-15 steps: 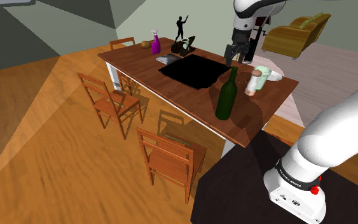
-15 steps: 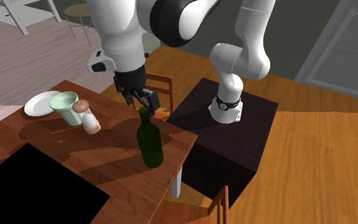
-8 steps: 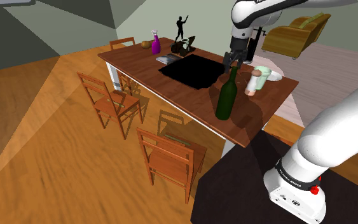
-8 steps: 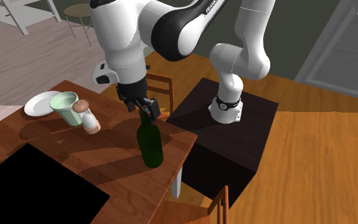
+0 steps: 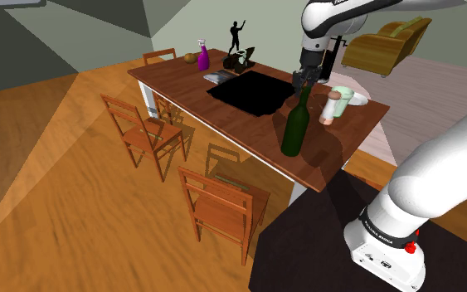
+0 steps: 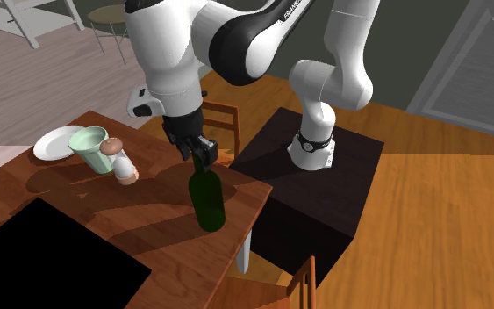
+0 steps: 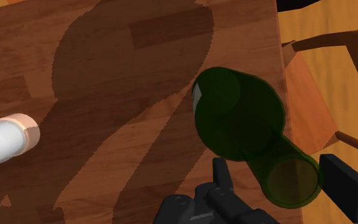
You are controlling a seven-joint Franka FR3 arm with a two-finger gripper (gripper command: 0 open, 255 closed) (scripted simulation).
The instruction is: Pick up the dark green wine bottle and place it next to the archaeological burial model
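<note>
Lettering is showing on the white arm point(image 6: 236, 35) in the second exterior view. It seems to be reading FRANKA, running off at the frame's edge. Smaller writing on the arm's base ring in the shoulder view is too small to read.

The dark green wine bottle point(image 5: 294, 124) is standing upright on the wooden bench point(image 5: 182, 79), near the end closest to the black stand point(image 5: 306, 249). The gripper point(image 5: 303, 81) is hanging right at the top of its neck. Looking along the hand, the fingers point(image 7: 222, 178) are standing apart with the neck between them. One is lying just at the glass, while the other is showing a gap, so nothing is being clasped. From there the bottle's mouth is gaping open and the glass is looking translucent, but I cannot tell whether anything is inside.

Near the bottle, a pale green cup point(image 6: 89, 145) is sitting against a white plate point(image 6: 53, 143), with a white shaker point(image 6: 122, 164) with a tan top just beside the cup. What the cup is holding cannot be made out.

The shoulder view is taking in the bench's far end — a small model point(image 5: 240, 60) motorcycle, a black figurine point(image 5: 236, 35) behind it and a purple spray bottle point(image 5: 202, 55). All of these are well apart from the wine bottle, with a flat black rectangle point(image 5: 252, 91) lying between.
</note>
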